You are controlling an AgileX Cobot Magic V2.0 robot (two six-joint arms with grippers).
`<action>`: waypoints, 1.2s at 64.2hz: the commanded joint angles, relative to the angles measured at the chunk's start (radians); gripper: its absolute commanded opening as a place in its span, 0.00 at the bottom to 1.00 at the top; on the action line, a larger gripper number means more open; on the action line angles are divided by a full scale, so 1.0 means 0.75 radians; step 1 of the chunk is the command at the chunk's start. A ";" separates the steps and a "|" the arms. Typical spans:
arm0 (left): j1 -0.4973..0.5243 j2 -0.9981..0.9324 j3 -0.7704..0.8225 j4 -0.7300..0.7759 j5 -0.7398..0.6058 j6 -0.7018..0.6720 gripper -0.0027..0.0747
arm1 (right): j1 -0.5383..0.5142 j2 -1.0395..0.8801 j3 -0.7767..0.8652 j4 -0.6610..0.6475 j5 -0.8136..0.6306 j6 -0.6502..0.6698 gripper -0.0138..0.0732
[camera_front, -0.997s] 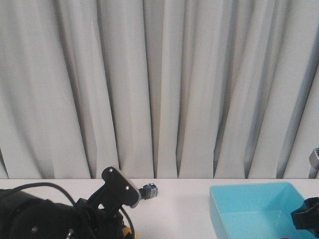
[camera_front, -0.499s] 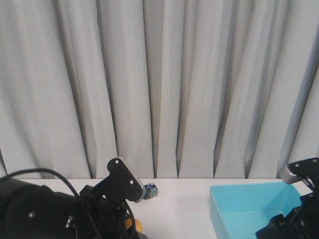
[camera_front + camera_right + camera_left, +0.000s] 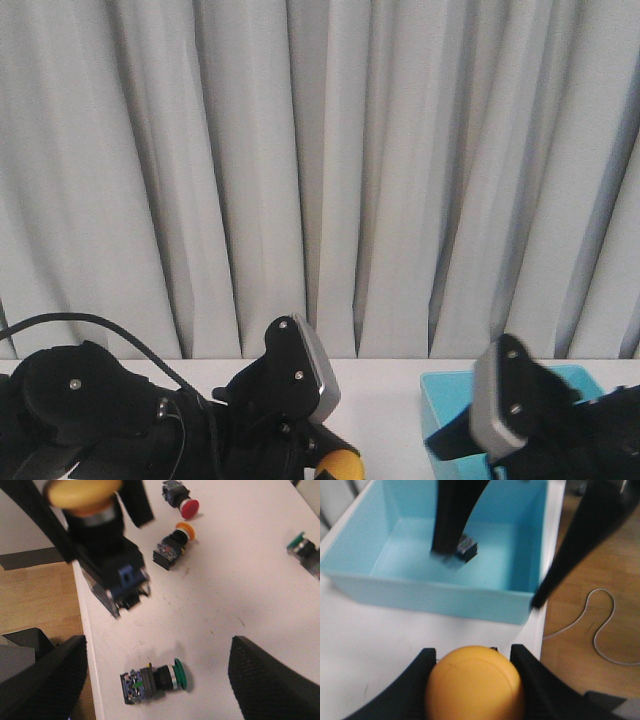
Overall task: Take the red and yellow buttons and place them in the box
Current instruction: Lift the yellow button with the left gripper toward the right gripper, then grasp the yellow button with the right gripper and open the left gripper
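Turquoise plastic box (image 3: 445, 602) sat on the white table (image 3: 240, 595) at its right edge, with wooden floor (image 3: 590, 615) and a loop of pale cable (image 3: 605, 630) beyond it. The left gripper (image 3: 472, 655) was clenched on the yellow button (image 3: 475, 687): the domed cap filled the gap between the two black fingers (image 3: 420, 675), both touching its sides. In the right wrist view the same button showed a black body and a blue base below the cap, lifted clear of the table surface. In the left wrist view it was just short of the box's near wall, outside the box. In the front view the cap appeared low in the frame, between the two arms and left of the box. The right gripper (image 3: 157, 650) was released, its fingers (image 3: 42, 680) spread wide with nothing between them; the left wrist view showed one finger held in the air in front of the box and the other in front of the box's outer corner. A small dark part (image 3: 466, 548) lay on the box floor just beside the first finger in that view; cap colour could not be made out through the blur. On the table were a red-capped button (image 3: 182, 502), near it a small orange-capped button (image 3: 172, 542), a green-capped button (image 3: 152, 682) lying on its side near the table edge, and a second green-capped one (image 3: 305, 552) well apart from these. A grey pleated curtain (image 3: 320, 150) was behind the table.
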 commanded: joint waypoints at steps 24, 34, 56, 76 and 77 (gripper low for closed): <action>-0.004 -0.047 -0.043 -0.347 0.140 0.518 0.30 | 0.168 0.035 -0.032 0.098 -0.050 -0.038 0.78; -0.004 -0.047 -0.043 -0.358 0.188 0.575 0.30 | 0.168 0.035 -0.032 0.100 -0.046 -0.039 0.75; -0.004 -0.047 -0.043 -0.357 0.185 0.624 0.30 | 0.168 0.035 -0.032 0.085 -0.034 -0.041 0.66; -0.004 -0.047 -0.043 -0.357 0.185 0.624 0.30 | 0.168 0.035 -0.032 0.085 -0.034 -0.041 0.57; -0.004 -0.047 -0.043 -0.357 0.185 0.624 0.30 | 0.168 0.035 -0.032 0.085 -0.034 -0.041 0.56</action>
